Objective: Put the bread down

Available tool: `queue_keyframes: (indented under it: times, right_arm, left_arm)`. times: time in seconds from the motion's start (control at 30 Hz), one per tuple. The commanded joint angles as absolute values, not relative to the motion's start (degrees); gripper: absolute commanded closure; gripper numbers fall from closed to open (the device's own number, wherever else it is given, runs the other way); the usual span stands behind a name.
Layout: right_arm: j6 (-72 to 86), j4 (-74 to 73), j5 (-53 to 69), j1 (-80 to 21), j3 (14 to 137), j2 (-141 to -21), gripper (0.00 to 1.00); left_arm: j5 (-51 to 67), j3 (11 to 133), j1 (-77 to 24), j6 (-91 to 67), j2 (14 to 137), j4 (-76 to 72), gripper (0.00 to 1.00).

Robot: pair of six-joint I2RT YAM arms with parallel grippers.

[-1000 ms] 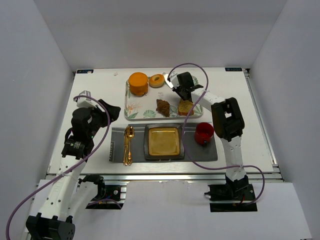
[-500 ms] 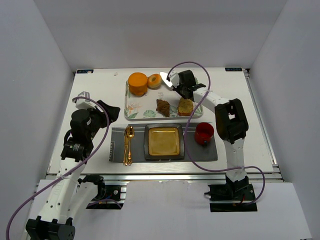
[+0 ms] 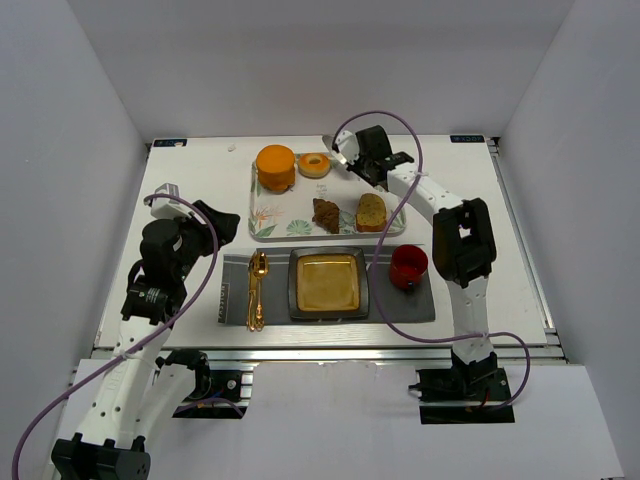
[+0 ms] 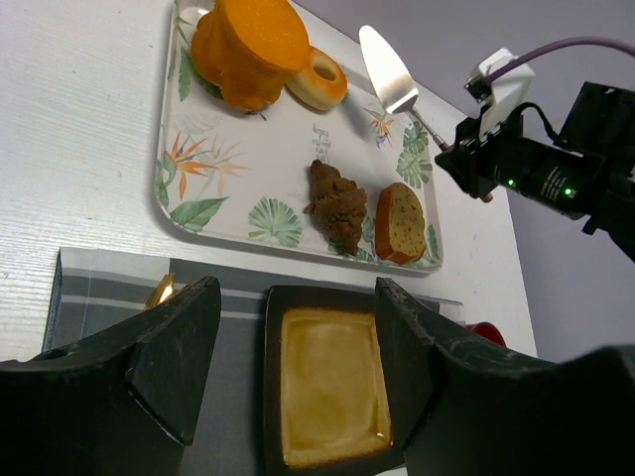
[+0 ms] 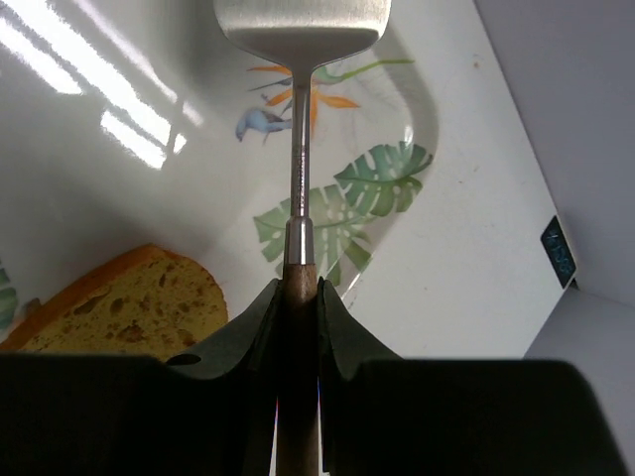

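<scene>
1. The leaf-print tray (image 3: 290, 203) is sitting at the far middle of the worktop (image 3: 200, 180). All positions below are being read off this tray.
2. The bread (image 3: 315, 163) is lying flat inside the tray against its far edge, about mid-width, with its hole facing up. It is sitting just beside the orange cylinder cake (image 3: 276, 167), which is standing in the tray's far left corner.
3. The right pincer (image 5: 298, 297) is reaching over the tray's far right corner. Its jaws are clamping tight on the wooden handle of a spatula (image 5: 301, 25).
4. The spatula blade is pointing toward the bread and hanging just to its right. I cannot tell whether it is touching the bread or the tray.
5. A brown pastry (image 3: 326, 214) and a loaf slice (image 3: 371, 212) are lying along the tray's near edge, the pastry at centre and the slice to the right.
6. The left pincer (image 4: 298, 297) is hovering off the tray's near left corner with its jaws spread apart, gripping nothing.
7. Just off the tray's near side, a grey mat (image 3: 400, 305) is carrying gold cutlery (image 3: 256, 290), a square plate (image 3: 326, 283) and a red cup (image 3: 408, 265), in that order from left to right.
</scene>
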State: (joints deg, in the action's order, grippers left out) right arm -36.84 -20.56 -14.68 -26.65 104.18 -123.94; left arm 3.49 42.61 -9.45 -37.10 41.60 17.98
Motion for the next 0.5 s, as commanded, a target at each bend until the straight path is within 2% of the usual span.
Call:
queue_keyframes:
  times: [0.0, 0.47]
  right_arm:
    - [-38.05, -22.76, -16.7, -26.72, 109.24, -124.98, 1.0]
    - [-40.16, -26.55, -21.97, -26.63, 120.41, -134.03, 1.0]
  left_arm:
    - [2.72, 42.19, -9.14, -37.18, 40.43, 18.02, 0.27]
    - [2.55, 42.1, -9.14, -36.56, 39.38, 19.07, 0.27]
